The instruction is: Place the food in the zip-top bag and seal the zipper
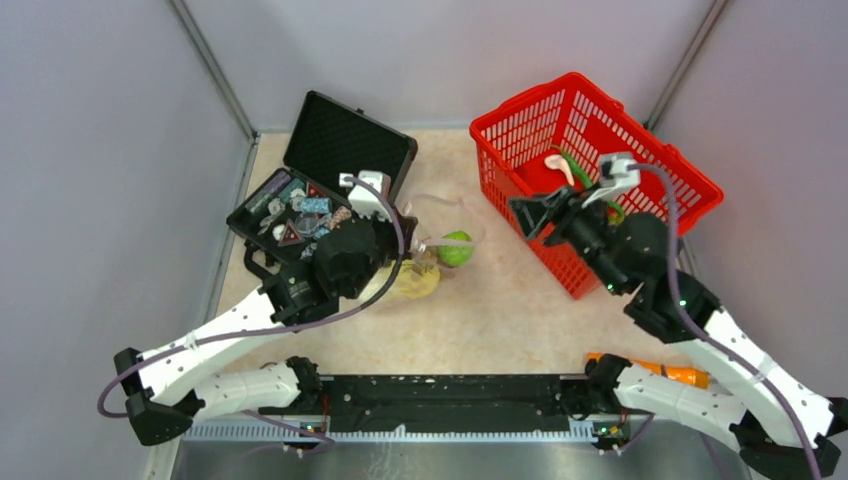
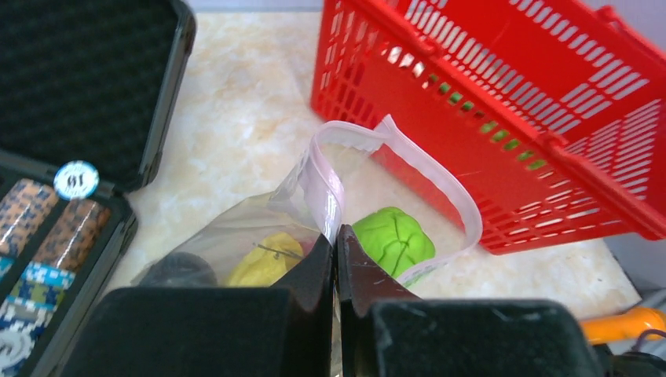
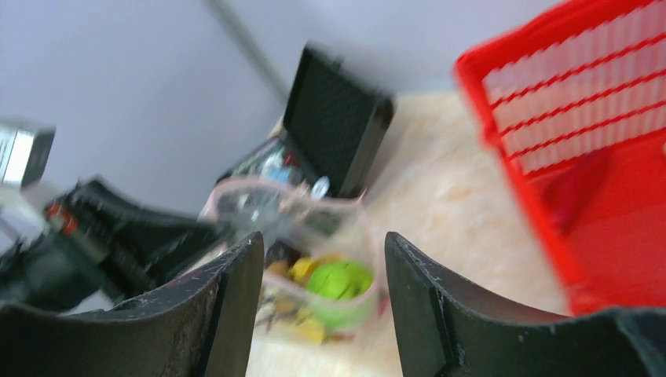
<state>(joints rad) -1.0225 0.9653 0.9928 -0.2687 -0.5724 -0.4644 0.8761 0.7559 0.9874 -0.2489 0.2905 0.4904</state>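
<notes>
The clear zip-top bag (image 2: 259,216) lies on the table between the black case and the red basket. Its mouth stands open, ringed by the pale pink zipper (image 2: 444,181). My left gripper (image 2: 336,234) is shut on the zipper's near edge; in the top view the left gripper (image 1: 412,247) sits at the bag (image 1: 440,225). Food shows inside: a green fruit (image 2: 394,239) at the mouth, a yellow piece (image 2: 263,263) deeper in. My right gripper (image 3: 323,239) is open and empty, held in the air facing the bag (image 3: 290,208) and green fruit (image 3: 339,280). From above, the right gripper (image 1: 528,215) hangs by the basket's left wall.
The red basket (image 1: 590,110) stands at the back right with a few items inside. An open black case (image 1: 345,140) with round chips (image 2: 47,228) sits at the back left. An orange object (image 1: 672,373) lies near the right arm's base.
</notes>
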